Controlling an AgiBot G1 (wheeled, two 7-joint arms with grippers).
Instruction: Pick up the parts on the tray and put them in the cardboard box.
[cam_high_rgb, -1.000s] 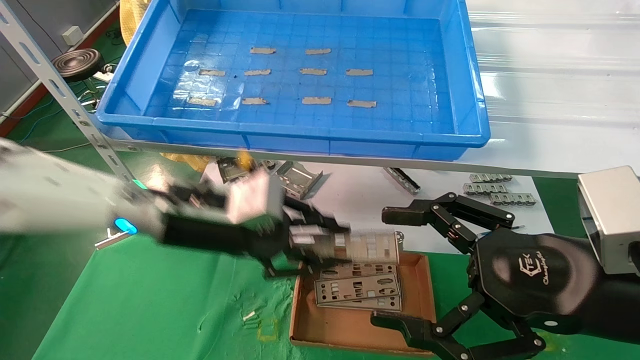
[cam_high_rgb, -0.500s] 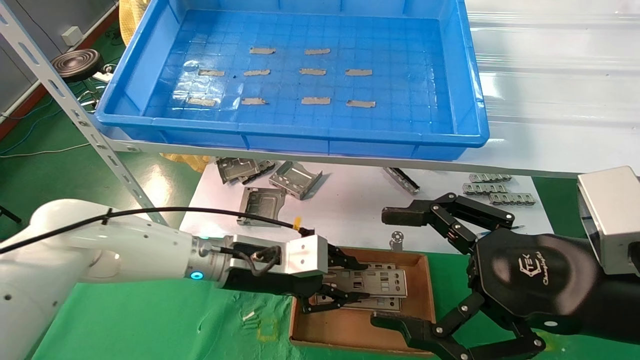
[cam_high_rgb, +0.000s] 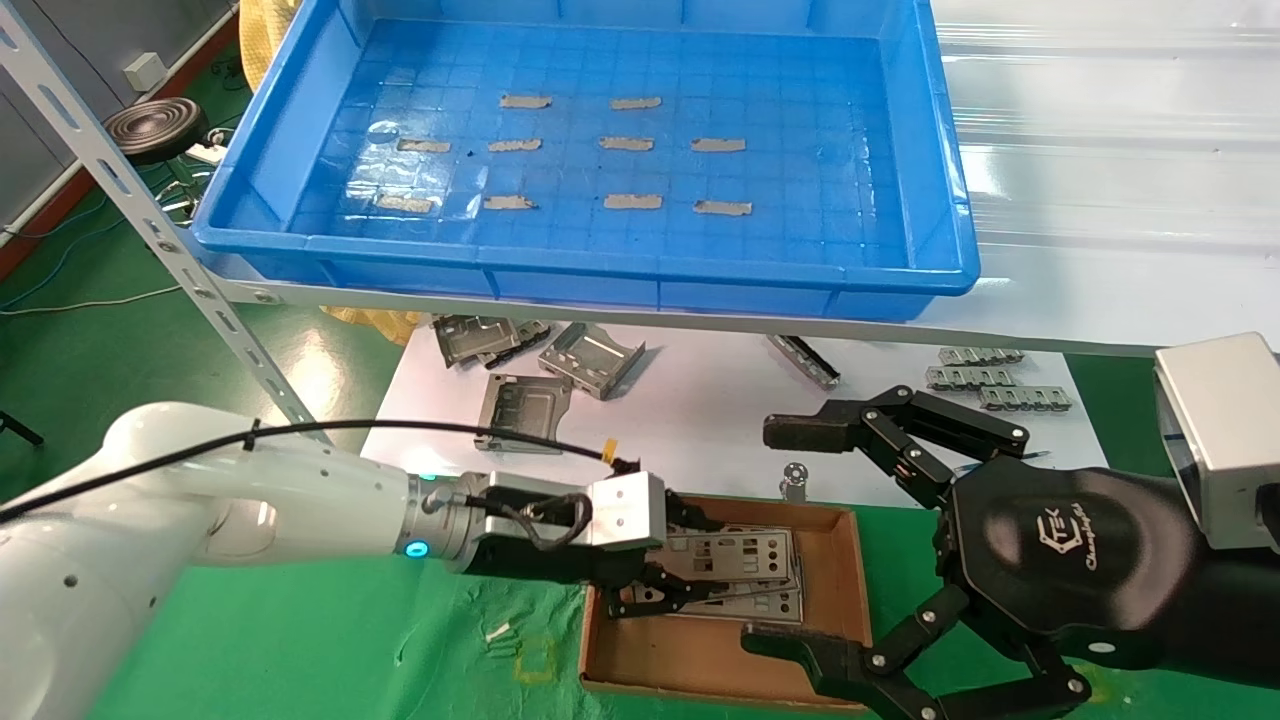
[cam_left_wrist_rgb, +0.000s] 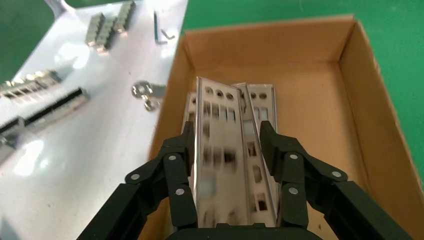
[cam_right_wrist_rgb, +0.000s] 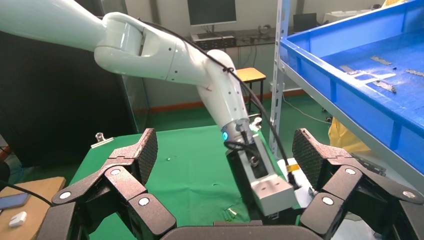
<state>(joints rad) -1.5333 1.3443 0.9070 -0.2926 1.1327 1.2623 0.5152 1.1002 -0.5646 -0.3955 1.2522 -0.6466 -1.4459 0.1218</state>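
Note:
The blue tray (cam_high_rgb: 600, 275) on the shelf holds only grey tape strips; no parts show in it. The cardboard box (cam_high_rgb: 700, 660) (cam_left_wrist_rgb: 320, 100) lies on the green mat below, with a stack of parts (cam_high_rgb: 740, 555) inside. My left gripper (cam_high_rgb: 665, 565) (cam_left_wrist_rgb: 227, 135) hovers low over the box's near end with its fingers spread. A blurred part (cam_left_wrist_rgb: 220, 150) lies between them over the stack (cam_left_wrist_rgb: 262, 100), with a gap to one finger. My right gripper (cam_high_rgb: 780, 535) (cam_right_wrist_rgb: 225, 150) stays wide open and holds nothing, beside the box's right end.
Bent metal brackets (cam_high_rgb: 590, 360) (cam_high_rgb: 520, 410) and small connector strips (cam_high_rgb: 990, 380) lie on the white sheet behind the box. A washer (cam_high_rgb: 793, 475) sits near the box's far edge. A slanted shelf upright (cam_high_rgb: 150, 220) stands at the left.
My left arm swung in with a part, lowered it over the box and spread its fingers; the part is still between them over the stack. The right arm has not moved.

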